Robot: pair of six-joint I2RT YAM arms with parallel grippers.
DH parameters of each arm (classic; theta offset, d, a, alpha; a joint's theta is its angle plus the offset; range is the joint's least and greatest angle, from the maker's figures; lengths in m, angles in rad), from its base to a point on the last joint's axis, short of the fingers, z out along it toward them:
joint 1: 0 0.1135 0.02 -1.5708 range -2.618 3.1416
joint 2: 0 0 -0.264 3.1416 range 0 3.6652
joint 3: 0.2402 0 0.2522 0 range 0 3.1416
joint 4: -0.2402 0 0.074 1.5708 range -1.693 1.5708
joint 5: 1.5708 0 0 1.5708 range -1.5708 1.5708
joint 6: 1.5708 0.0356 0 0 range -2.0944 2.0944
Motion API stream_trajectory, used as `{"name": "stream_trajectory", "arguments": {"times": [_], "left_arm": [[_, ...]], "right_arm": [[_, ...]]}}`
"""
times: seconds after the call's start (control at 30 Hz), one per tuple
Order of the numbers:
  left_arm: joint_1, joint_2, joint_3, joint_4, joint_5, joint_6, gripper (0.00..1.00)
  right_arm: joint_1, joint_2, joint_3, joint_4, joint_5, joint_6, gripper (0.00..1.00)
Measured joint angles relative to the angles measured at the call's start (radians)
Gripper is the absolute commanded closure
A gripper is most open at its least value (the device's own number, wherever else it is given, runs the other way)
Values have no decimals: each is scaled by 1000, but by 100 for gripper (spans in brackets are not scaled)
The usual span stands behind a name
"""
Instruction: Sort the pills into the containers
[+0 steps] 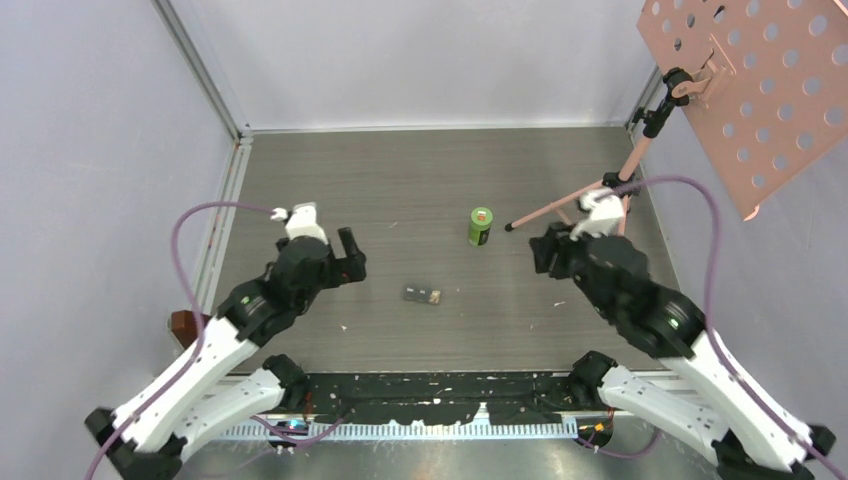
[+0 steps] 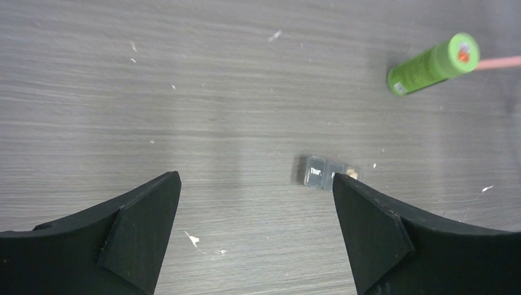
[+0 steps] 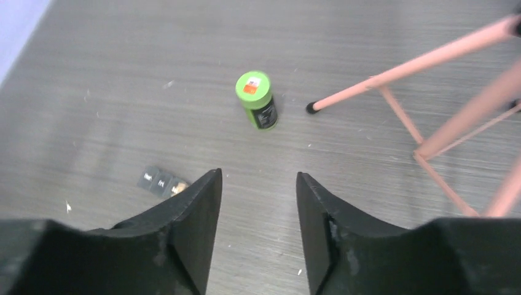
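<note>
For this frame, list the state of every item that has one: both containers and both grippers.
green bottle: upright on the table, cap on, nothing touching it.
dark-grey case: flat on the table, free of both grippers; one end compartment shows something pale, lid state unclear.
left gripper: open wide, empty, above the table.
right gripper: partly open, empty, short of the bottle.

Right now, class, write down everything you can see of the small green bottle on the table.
The green bottle is a small cylinder, plastic by its look, with a bright green cap bearing a red-orange mark and a dark label low on its side. It stands upright on the grey wood-grain table, toward the far right of centre. Nothing touches it: the foot of a pink stand ends just beside it, and the dark case lies apart, nearer the arms.
</note>
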Motion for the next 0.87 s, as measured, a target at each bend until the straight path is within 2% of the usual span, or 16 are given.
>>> {"name": "stream_trajectory", "arguments": {"times": [0.1,0.2,0.33,0.57,0.87], "left_arm": [[0,-149,-13,-27,-51,36,1],[0,-306,-45,-43,-92,59,1],[0,-462,-68,-89,-136,67,1],[0,-593,-73,-184,-185,66,1],[0,-634,-80,-243,-216,66,1]], "right_arm": [[0,-174,-43,-2,64,-20,17],[0,-291,-65,-2,113,-39,2],[0,-381,-85,-10,151,-48,5],[0,-460,-87,-35,178,-44,5],[0,-473,-92,-50,180,-22,5]]}}
